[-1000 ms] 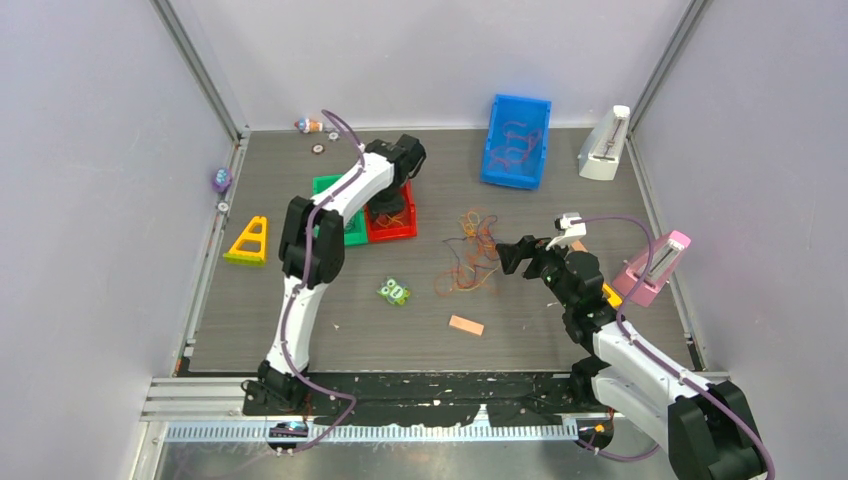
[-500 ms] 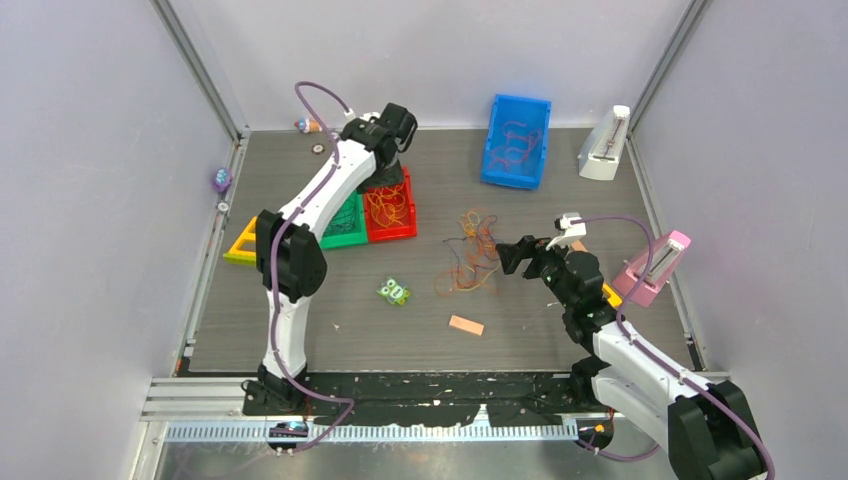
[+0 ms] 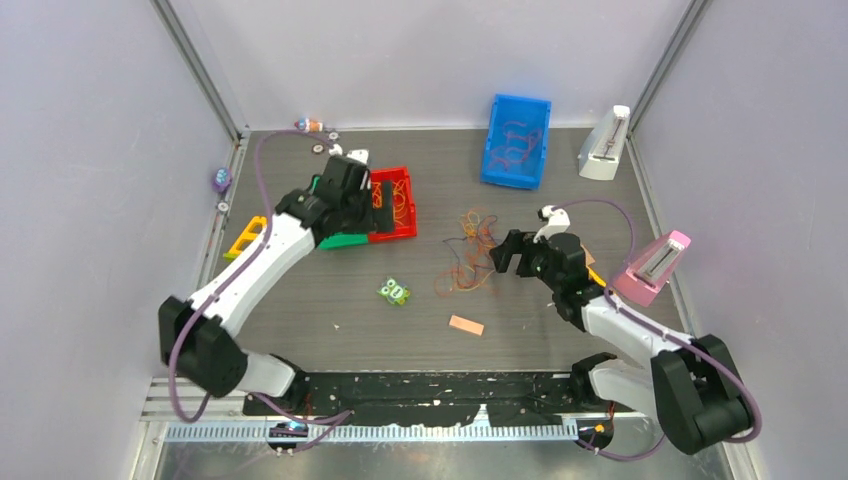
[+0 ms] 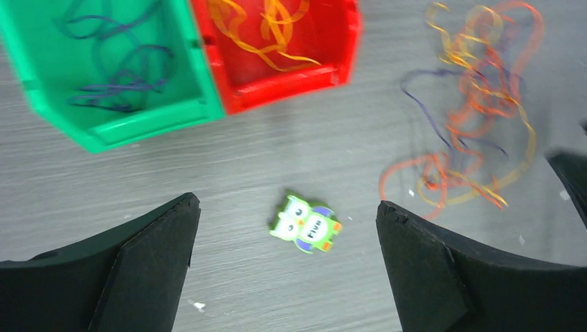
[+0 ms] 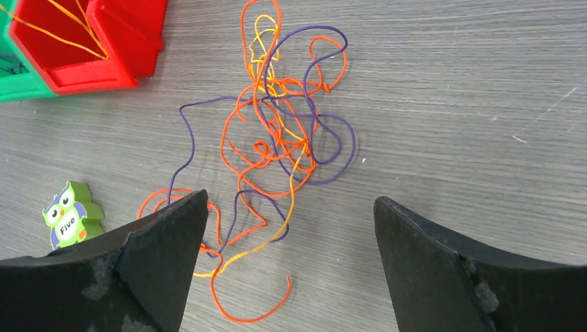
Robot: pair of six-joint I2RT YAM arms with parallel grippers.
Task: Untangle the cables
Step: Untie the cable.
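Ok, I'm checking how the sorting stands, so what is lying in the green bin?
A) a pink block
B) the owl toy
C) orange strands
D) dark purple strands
D: the left wrist view shows dark purple strands lying inside the green bin, while the orange strands are in the red bin next to it.

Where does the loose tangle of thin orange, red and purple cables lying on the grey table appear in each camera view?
Top external: the tangle of cables lies near the picture's centre.
Left wrist: the tangle fills the upper right.
Right wrist: the tangle sits in the centre, reaching the top edge.
Shared landmark: the small green owl toy, lower left of the tangle in every view.
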